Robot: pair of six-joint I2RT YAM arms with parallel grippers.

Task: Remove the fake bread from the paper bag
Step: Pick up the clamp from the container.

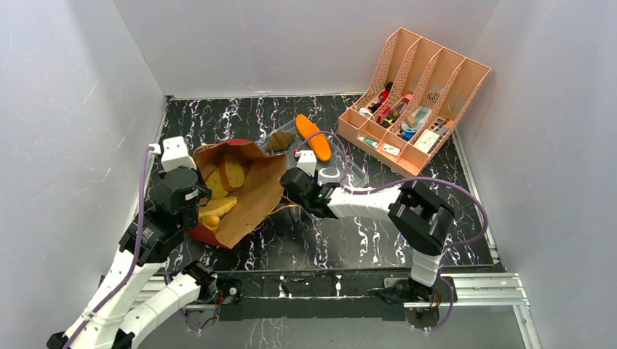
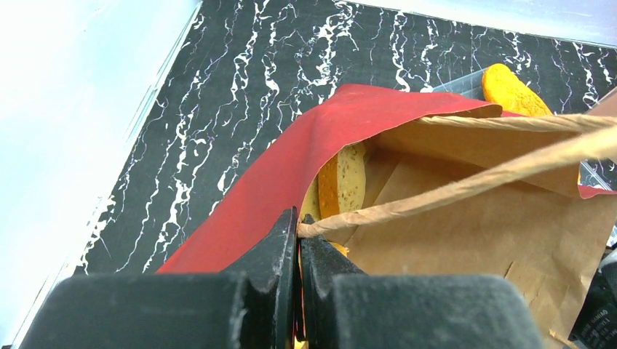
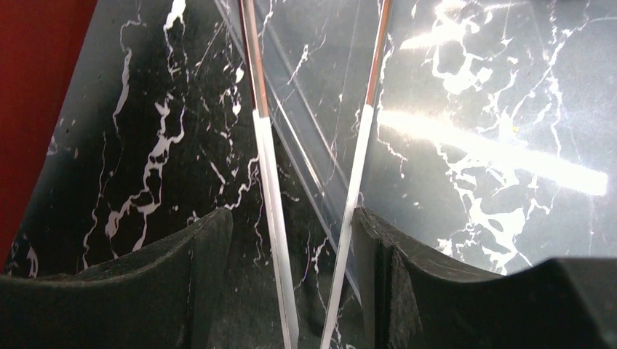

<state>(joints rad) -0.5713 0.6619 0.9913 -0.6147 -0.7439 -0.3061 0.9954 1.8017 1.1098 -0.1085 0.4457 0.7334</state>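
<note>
The paper bag (image 1: 251, 196) lies on its side at the left, red outside, brown inside, mouth open upward. Tan bread slices (image 1: 225, 173) and an orange-brown piece (image 1: 217, 209) lie inside it. My left gripper (image 1: 200, 203) is shut on the bag's red rim (image 2: 255, 182) where a twisted handle (image 2: 466, 185) starts; a slice (image 2: 348, 182) shows just inside. An orange loaf (image 1: 314, 138) and a dark brown lump (image 1: 280, 140) lie on the clear tray (image 1: 348, 156). My right gripper (image 1: 292, 182) is open and empty over the tray's rim (image 3: 265, 160), right of the bag (image 3: 36, 87).
A pink slotted organiser (image 1: 411, 98) with small items stands at the back right. Grey walls close in the black marble table (image 1: 327, 240) on three sides. The second handle (image 2: 509, 122) stretches across the bag's mouth.
</note>
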